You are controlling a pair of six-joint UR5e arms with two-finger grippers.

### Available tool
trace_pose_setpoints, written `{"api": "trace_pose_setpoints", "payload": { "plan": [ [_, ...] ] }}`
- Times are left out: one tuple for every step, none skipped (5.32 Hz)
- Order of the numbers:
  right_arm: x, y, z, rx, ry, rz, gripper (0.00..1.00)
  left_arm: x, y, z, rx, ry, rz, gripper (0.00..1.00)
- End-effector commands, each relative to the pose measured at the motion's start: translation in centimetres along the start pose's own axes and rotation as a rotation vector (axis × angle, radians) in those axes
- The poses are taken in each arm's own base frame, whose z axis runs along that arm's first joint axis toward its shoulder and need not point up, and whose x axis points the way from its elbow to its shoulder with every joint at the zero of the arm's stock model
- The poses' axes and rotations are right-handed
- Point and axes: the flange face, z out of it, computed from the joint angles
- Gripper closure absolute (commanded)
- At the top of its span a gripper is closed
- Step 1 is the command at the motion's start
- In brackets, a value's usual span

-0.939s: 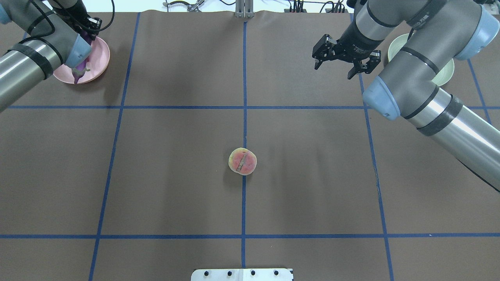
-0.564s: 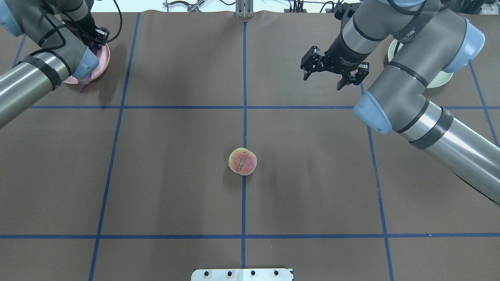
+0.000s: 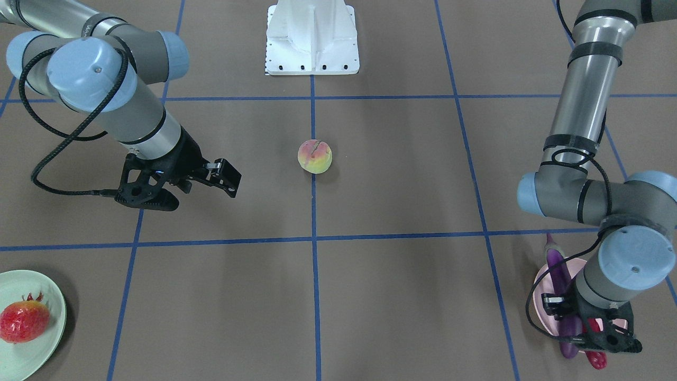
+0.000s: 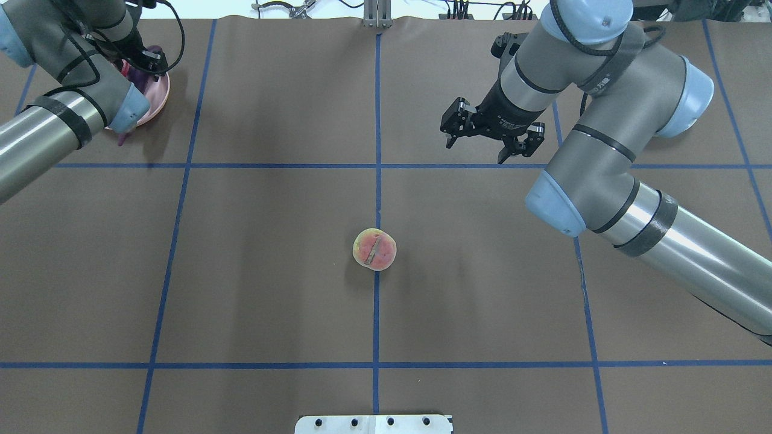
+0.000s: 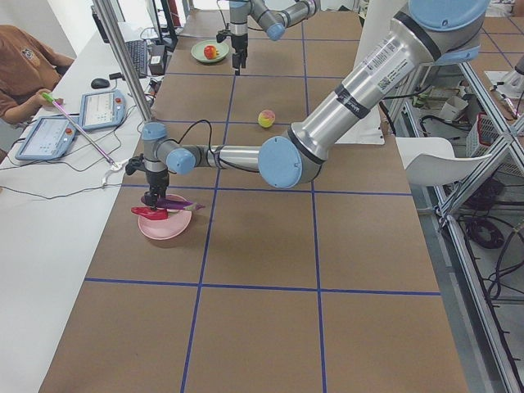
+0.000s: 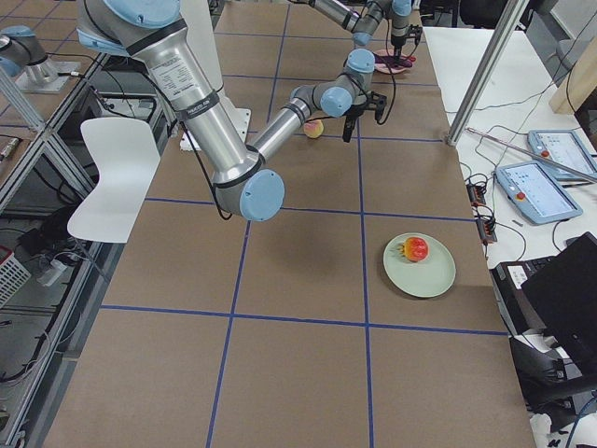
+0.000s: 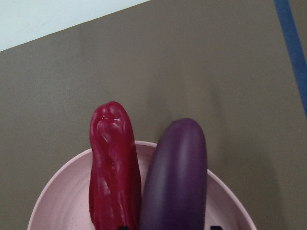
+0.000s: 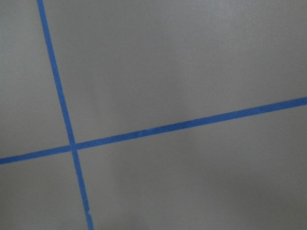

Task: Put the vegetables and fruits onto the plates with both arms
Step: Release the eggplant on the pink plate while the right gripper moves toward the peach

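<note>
Peach [image 4: 374,249] at table centre; eggplant [image 7: 175,177], chili [image 7: 114,163] on pink plate [image 7: 57,201] at 10 o'clock.
Right gripper [image 4: 476,150], spread wide and empty, is held at 1 o'clock of peach; eggplant is being let go by left gripper [image 3: 584,328]. Peach may be rolled off by an off-centre pinch.
</note>
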Motion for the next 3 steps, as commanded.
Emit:
{"api": "trace_pose_setpoints", "payload": {
  "plan": [
    [-5.3, 5.7, 2.3, -0.003, -0.016, -0.015, 0.00, -0.7, -1.0, -1.9, 0.029, 0.009, -0.009, 0.00],
    [-7.3, 8.0, 3.9, 0.005, -0.007, -0.017, 0.00, -0.7, -1.4, -2.8, 0.032, 0.034, -0.011, 0.00],
    [-8.8, 9.2, 5.4, 0.011, 0.008, -0.018, 0.00, -1.5, -1.7, -3.9, 0.031, 0.067, -0.022, 0.00]
  ]
}}
